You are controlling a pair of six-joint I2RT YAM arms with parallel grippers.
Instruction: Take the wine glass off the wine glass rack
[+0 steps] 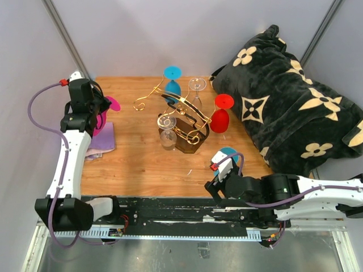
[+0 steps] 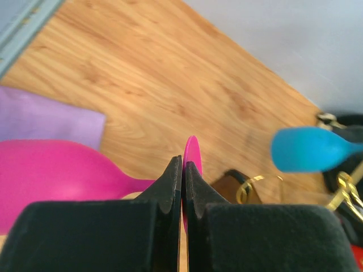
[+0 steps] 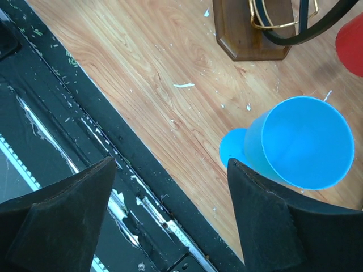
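The wine glass rack (image 1: 182,122), gold wire arms on a dark brown base, stands mid-table. A blue glass (image 1: 172,79), a red glass (image 1: 221,113) and two clear glasses (image 1: 197,90) (image 1: 167,135) are on or at it. My left gripper (image 1: 105,106) is at the far left, shut on the round foot (image 2: 193,154) of a pink wine glass. That glass's bowl (image 2: 51,175) lies sideways over a purple cloth (image 2: 45,122). My right gripper (image 3: 172,163) is open and empty at the near table edge. A second blue glass (image 3: 300,144) stands just by its right finger.
A black blanket with cream flowers (image 1: 289,102) fills the right side of the table. The rack's wooden base (image 3: 249,28) shows at the top of the right wrist view. The black front rail (image 1: 170,212) runs under my right gripper.
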